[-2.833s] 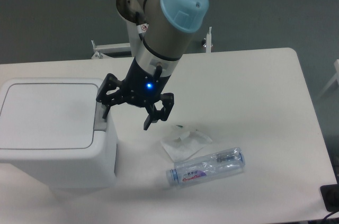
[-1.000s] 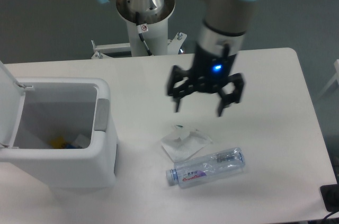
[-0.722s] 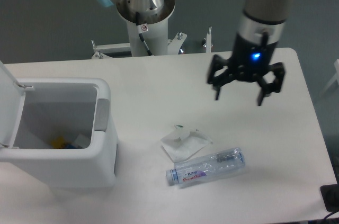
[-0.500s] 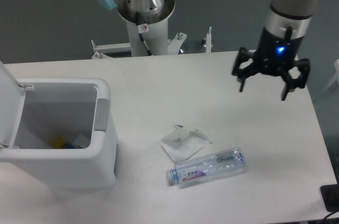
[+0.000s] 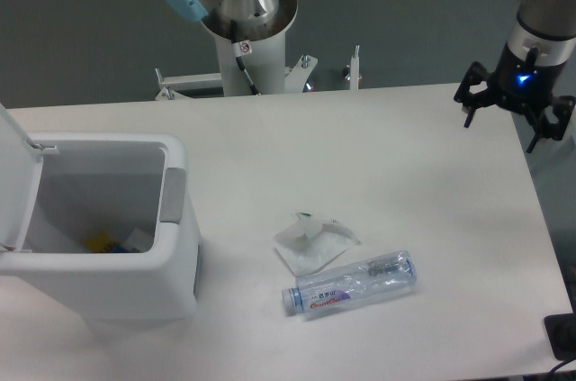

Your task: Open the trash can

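The large white boxy plastic trash can (image 5: 171,282) is seen with its lid (image 5: 11,174) raised, so opening appears done; the two-finger gripper (image 5: 515,126) is held spread and empty over the table's far right edge, well apart.

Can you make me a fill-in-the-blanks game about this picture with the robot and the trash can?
1. The lid of the trash can is ____.
2. The clear bottle is lying on its ____ on the table.
3. The gripper is over the table's ____ edge in the picture, with its fingers spread and nothing between them.
4. The crumpled wrapper sits between the trash can and the ____.

Missing words: open; side; right; bottle
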